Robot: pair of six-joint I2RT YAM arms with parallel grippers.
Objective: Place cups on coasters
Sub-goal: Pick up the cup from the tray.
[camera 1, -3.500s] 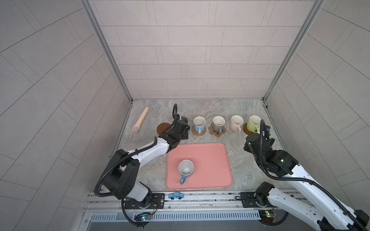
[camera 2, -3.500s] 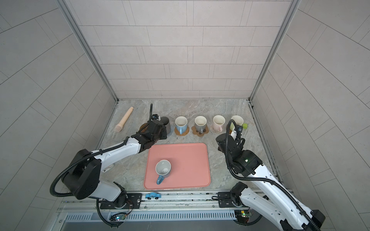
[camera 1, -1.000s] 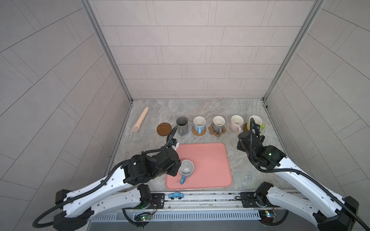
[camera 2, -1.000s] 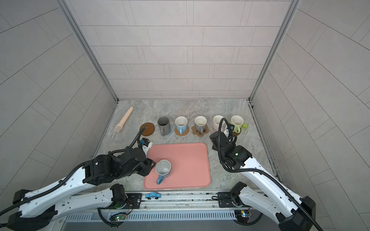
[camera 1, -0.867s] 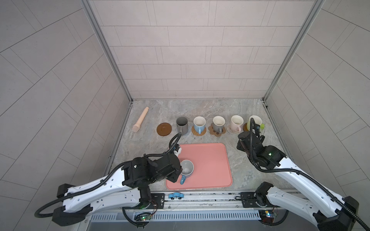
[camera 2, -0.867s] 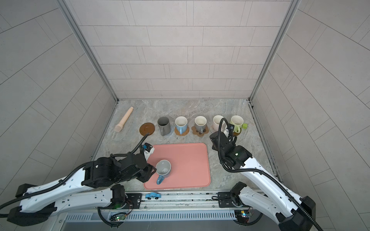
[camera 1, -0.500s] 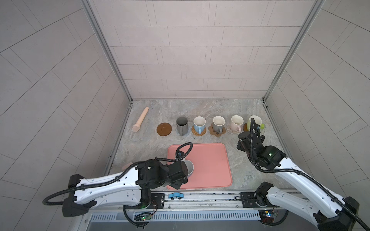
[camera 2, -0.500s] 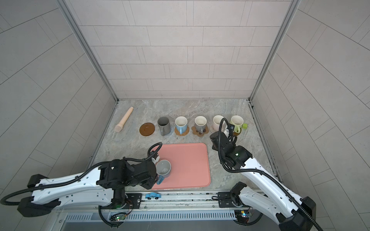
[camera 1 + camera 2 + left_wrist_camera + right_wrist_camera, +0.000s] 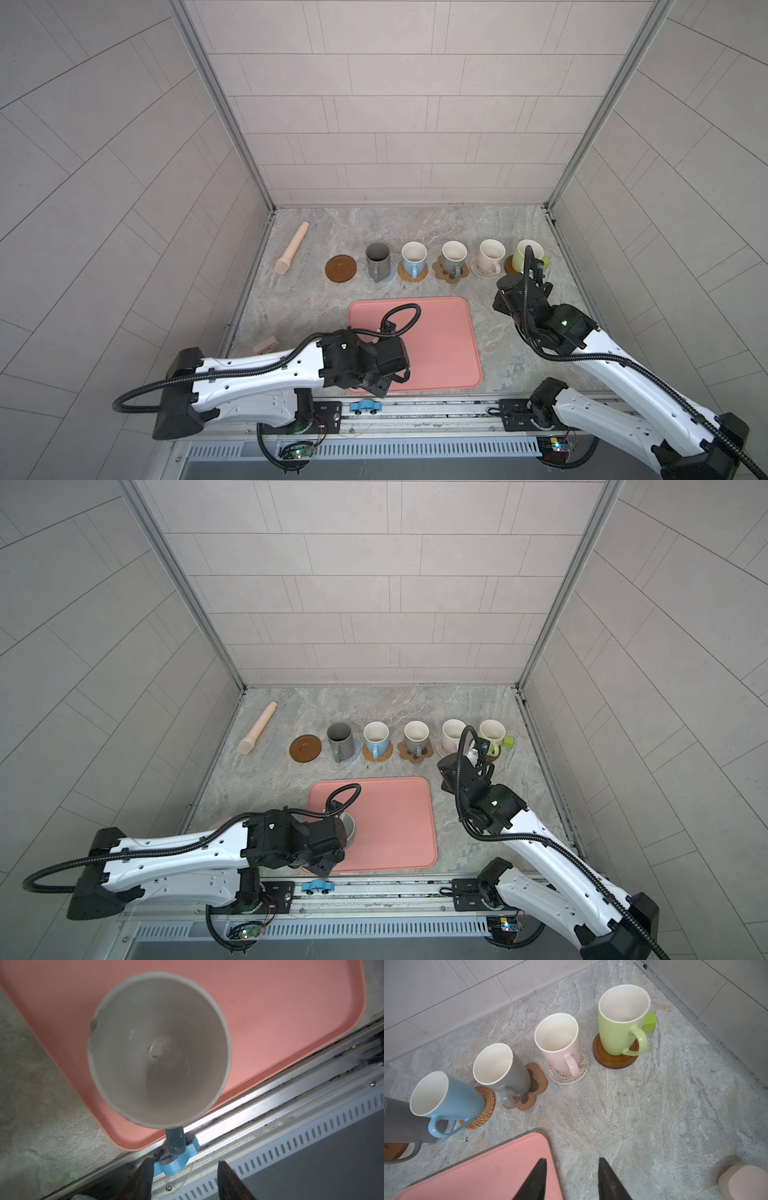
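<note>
Step in hand: pick-up of the last mug (image 9: 160, 1049), pale grey with a blue handle (image 9: 176, 1142), upright on the near-left part of the tray (image 9: 291, 1012). Left gripper (image 9: 185, 1164) at the handle side of it, jaws spread, fingertips either side of the handle's line but clear of it, nothing pinched. Right gripper (image 9: 572, 1162) over bare table by the tray's far-right corner, jaws parted, empty.

Next, by judgement: lower, close on handle or rim, lift straight, carry far and left to the bare disc (image 9: 340, 268) at the left end of the row, and set down centred without clipping the dark mug (image 9: 377, 257) just beside it.

Count:
- **Mugs:** six. Five in the far row, left to right dark mug, blue mug (image 9: 414, 257), grey mug (image 9: 454, 257), pink mug (image 9: 491, 254), green mug (image 9: 527, 255), each on its own coaster, plus one on the tray.
- **Coasters:** six, five covered and one bare.
- **Tray:** one.
- **Others:** one roller (image 9: 292, 253), one green block (image 9: 508, 742), one toy car (image 9: 365, 406), two pale pink objects.
</note>
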